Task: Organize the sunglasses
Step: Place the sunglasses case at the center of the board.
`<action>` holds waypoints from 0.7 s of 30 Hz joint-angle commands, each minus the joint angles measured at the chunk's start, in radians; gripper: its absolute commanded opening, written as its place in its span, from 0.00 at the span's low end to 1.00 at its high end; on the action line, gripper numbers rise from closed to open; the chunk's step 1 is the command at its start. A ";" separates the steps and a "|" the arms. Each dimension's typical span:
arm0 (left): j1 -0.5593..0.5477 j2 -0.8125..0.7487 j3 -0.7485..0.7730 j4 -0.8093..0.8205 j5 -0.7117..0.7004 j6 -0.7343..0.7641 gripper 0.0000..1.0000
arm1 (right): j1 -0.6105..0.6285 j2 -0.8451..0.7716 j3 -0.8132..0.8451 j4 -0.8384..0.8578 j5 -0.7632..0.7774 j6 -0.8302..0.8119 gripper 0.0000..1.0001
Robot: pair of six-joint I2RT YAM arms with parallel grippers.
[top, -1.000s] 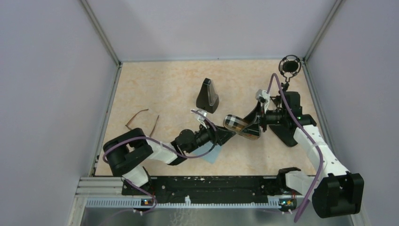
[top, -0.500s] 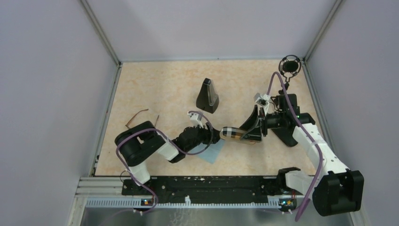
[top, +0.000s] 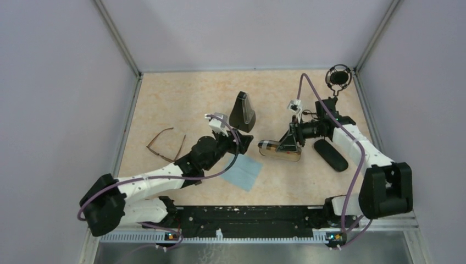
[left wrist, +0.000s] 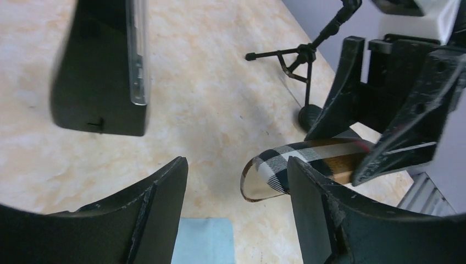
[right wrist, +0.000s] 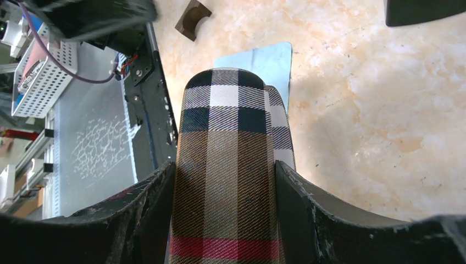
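My right gripper [top: 287, 146] is shut on the plaid cylindrical case [top: 276, 150] and holds it lying low over the table; in the right wrist view the case [right wrist: 225, 165] fills the gap between my fingers [right wrist: 148, 214]. My left gripper [top: 242, 142] is open and empty, just left of the case's open end [left wrist: 269, 176], above the table. The brown-framed sunglasses [top: 165, 144] lie open on the table at the left. The amber-lensed sunglasses are out of view.
A black triangular case [top: 242, 111] stands behind my left gripper, also in the left wrist view [left wrist: 101, 66]. A blue cloth [top: 242, 172] lies near the front. A black oblong case [top: 331, 155] lies right of my right gripper. A small microphone stand [top: 337, 77] is at the back right.
My left gripper has pulled back from the plaid case's end and moved up-left as the arm stretched out. My right gripper has come down a little and turned slightly.
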 commanded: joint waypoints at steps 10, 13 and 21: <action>-0.002 -0.375 -0.073 -0.432 -0.023 0.061 0.74 | 0.126 0.485 0.306 -0.051 -0.096 -0.074 0.00; -0.002 -0.416 -0.089 -0.469 -0.021 0.049 0.74 | 0.127 0.586 0.385 -0.064 -0.119 -0.063 0.04; 0.000 -0.448 -0.120 -0.472 -0.020 0.030 0.74 | 0.127 0.737 0.520 -0.114 -0.121 -0.044 0.60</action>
